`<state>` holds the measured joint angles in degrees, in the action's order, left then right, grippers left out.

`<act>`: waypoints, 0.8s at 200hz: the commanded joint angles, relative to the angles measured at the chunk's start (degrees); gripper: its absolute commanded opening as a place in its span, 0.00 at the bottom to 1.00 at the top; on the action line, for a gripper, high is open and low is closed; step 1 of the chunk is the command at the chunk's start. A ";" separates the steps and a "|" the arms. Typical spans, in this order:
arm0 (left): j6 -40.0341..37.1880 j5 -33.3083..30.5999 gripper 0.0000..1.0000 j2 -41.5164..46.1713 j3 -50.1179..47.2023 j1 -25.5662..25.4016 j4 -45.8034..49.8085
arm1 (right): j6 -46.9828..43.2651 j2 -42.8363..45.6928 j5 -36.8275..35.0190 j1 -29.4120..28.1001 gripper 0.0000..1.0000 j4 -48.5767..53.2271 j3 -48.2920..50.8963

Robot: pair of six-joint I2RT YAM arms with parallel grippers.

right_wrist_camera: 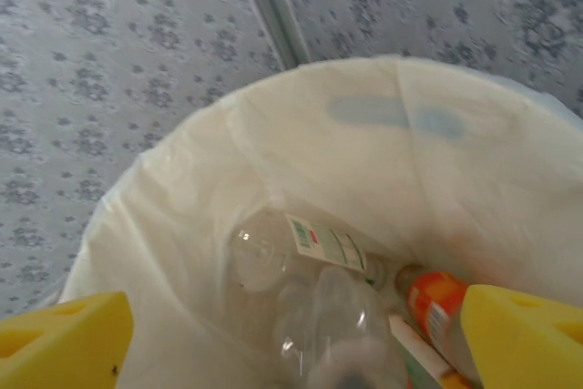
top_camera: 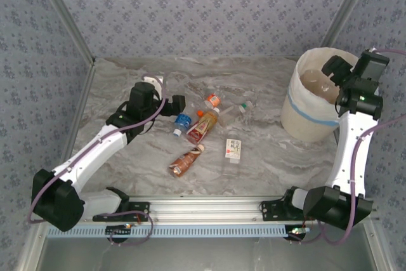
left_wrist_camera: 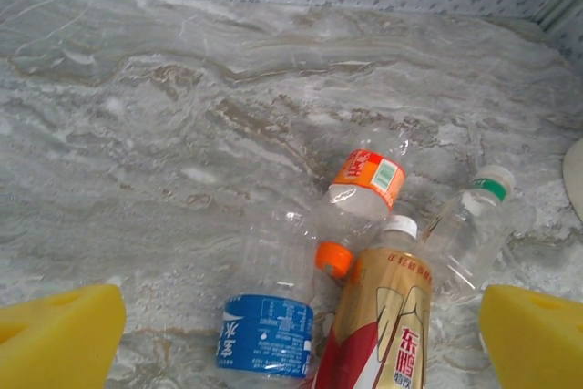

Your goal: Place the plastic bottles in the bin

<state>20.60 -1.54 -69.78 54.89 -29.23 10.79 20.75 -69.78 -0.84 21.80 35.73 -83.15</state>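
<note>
Several plastic bottles lie in the middle of the marble table: a blue-label one, an orange-label one, a gold-and-red one, a green-capped clear one, a reddish one and a white-label one. My left gripper hovers open beside the cluster; its wrist view looks down on the blue-label bottle, the gold one and the orange-label one. My right gripper hangs open over the bin. Inside the bin's liner lie clear bottles and an orange-label one.
Patterned walls and metal frame posts close in the table at the back and sides. An aluminium rail with both arm bases runs along the near edge. The bin stands at the back right, beside the right arm's upright link.
</note>
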 commanded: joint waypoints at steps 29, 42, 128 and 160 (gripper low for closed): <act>2.14 -3.79 0.99 0.83 1.52 0.65 4.91 | 2.65 3.12 0.08 0.39 1.00 1.57 0.71; 2.81 -4.16 0.99 0.74 1.49 0.67 5.61 | 2.62 3.72 3.04 0.11 1.00 1.23 0.93; 10.24 -10.08 0.99 -0.76 1.27 2.67 7.56 | 2.01 5.01 6.98 -16.88 1.00 2.28 1.46; 12.65 -10.52 1.00 -0.73 0.22 3.98 7.82 | 2.82 4.31 2.71 -27.15 1.00 4.33 2.31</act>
<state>30.13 -10.20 -70.32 54.89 -26.17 17.12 22.68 -65.56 4.91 0.49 37.34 -81.71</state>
